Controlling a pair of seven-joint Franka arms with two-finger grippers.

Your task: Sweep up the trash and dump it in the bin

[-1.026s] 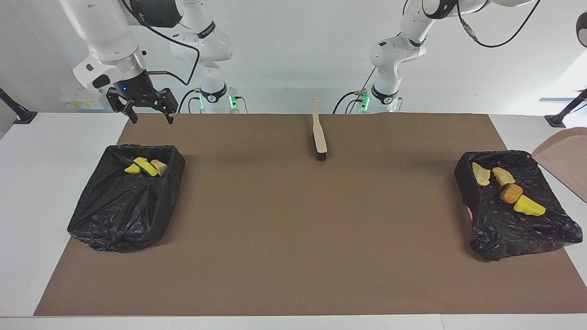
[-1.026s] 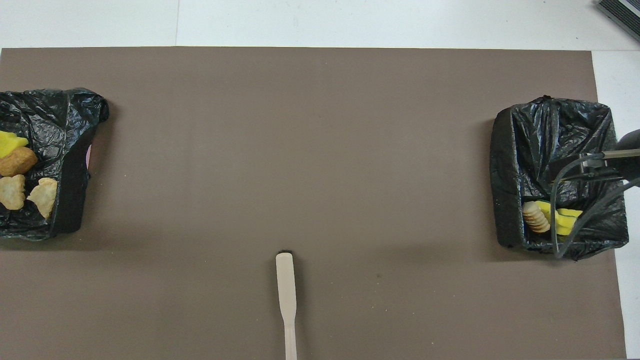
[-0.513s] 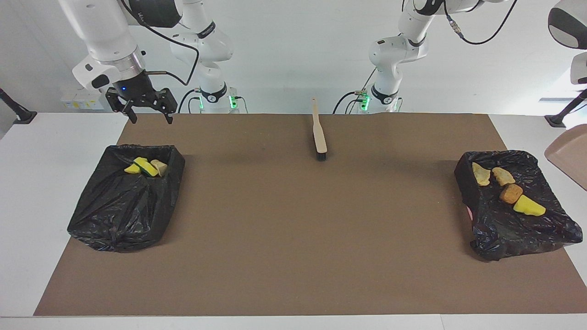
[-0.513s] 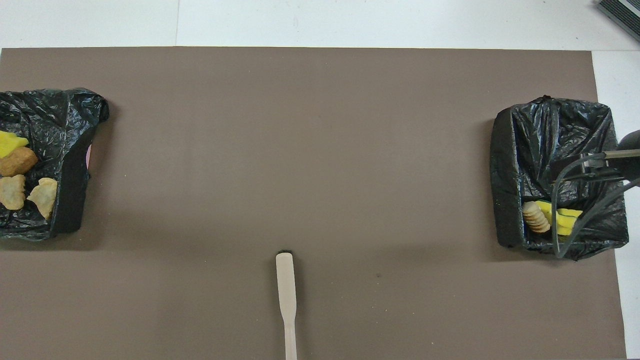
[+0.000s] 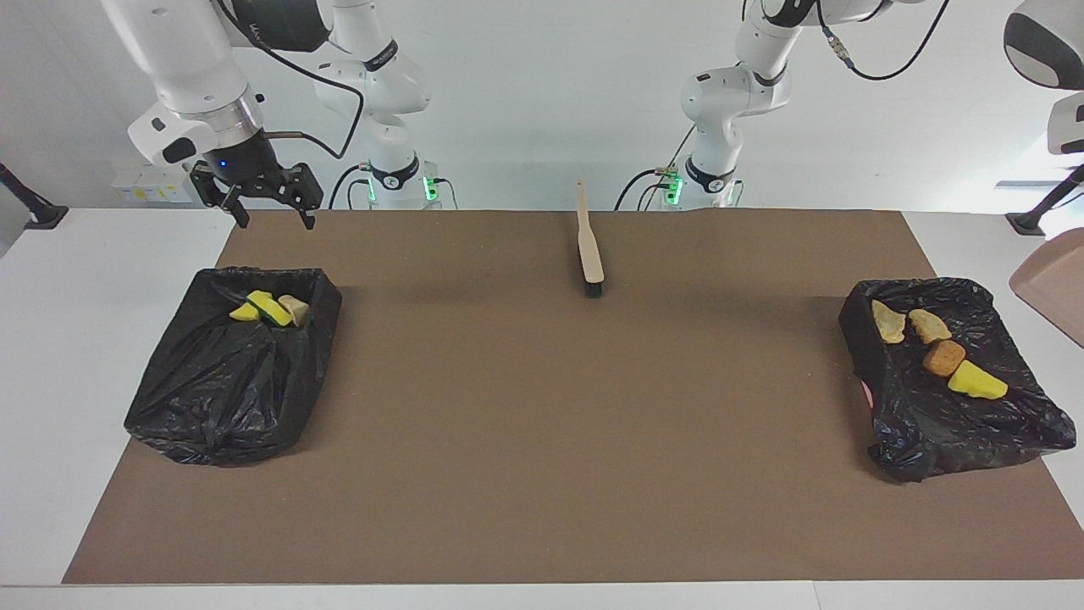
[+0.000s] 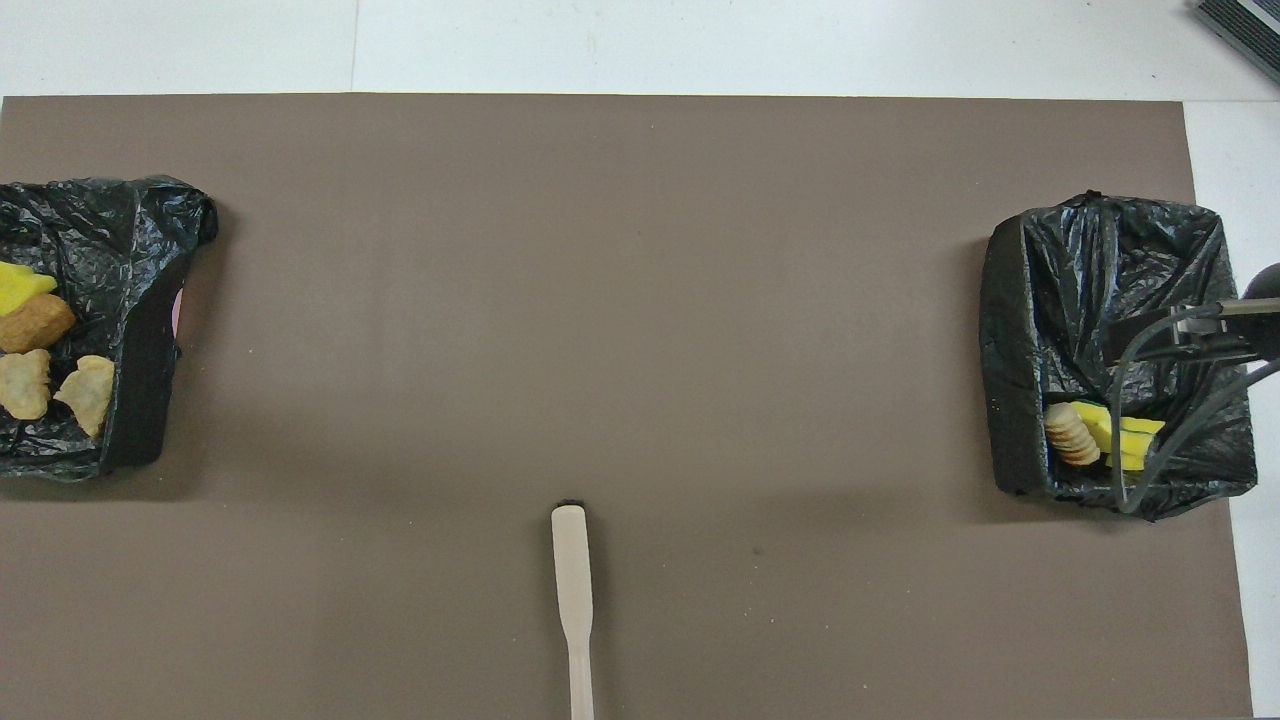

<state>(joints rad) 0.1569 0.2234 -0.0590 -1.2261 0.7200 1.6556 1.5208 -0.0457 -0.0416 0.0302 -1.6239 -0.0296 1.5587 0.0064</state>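
Right gripper [image 5: 278,222]: up over the brown mat [image 5: 542,474], at its corner nearest the right arm's base, fingers spread apart, nothing between them.

Black-lined bin [image 5: 212,398], right arm's end of mat: three trash lumps [image 5: 269,310] in its corner nearest the robots, two yellow and one tan.

Brush [image 5: 590,250]: flat at mid mat, on the edge nearest the robots.

Second lined bin [image 5: 957,424], left arm's end: four trash lumps [image 5: 942,357] inside.

Beige dustpan [image 5: 1054,292]: beside it, cut off by the frame.

Left gripper: out of view, fingers closed on the dustpan.
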